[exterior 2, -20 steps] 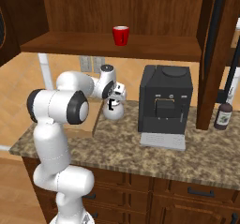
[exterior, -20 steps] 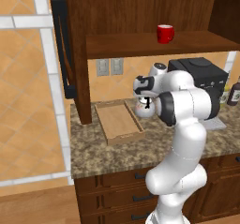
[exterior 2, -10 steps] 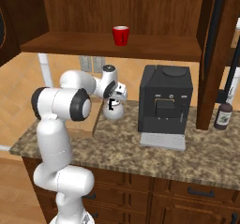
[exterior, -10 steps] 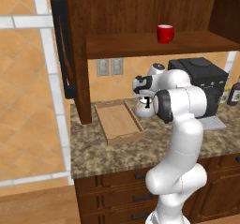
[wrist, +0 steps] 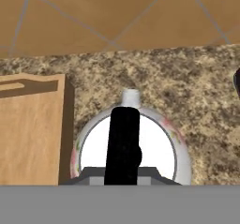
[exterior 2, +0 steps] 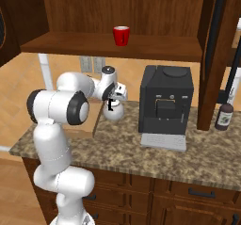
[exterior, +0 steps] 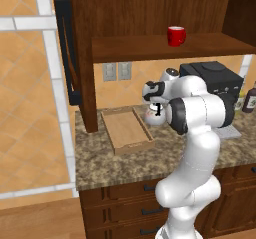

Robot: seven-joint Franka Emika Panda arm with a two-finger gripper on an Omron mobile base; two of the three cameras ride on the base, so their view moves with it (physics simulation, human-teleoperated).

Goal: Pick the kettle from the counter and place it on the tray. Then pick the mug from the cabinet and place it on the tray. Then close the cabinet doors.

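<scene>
Hand view looks straight down on the kettle (wrist: 129, 153): its black arched handle runs up the middle of the frame, the white spout points away, and the body stands on the counter (wrist: 187, 92). The tray (wrist: 28, 129) lies just beside the kettle on the left, its raised rim close to the kettle's wall; whether they touch cannot be told.

Left base view: the hand (exterior: 158, 109) is directly over the kettle (exterior: 151, 117), at the height of the handle. The fingers are too small and too hidden to read — whether they are spread or clamped on the handle cannot be told. The tray (exterior: 126, 129) lies empty on the counter (exterior: 115, 165) to the left of the kettle.

Right base view: the kettle (exterior 2: 113, 112) stands on the counter (exterior 2: 141, 153) between the tray and a black coffee machine (exterior 2: 165, 106). A dark bottle (exterior 2: 224, 116) stands near the counter's right end.

Farther back, the mug (exterior: 176, 35) sits upright on the cabinet (exterior: 165, 48) shelf — the mug (exterior 2: 121, 35) is well above the kettle. The cabinet doors (exterior: 65, 43) stand open, one door (exterior 2: 217, 54) at each side.
</scene>
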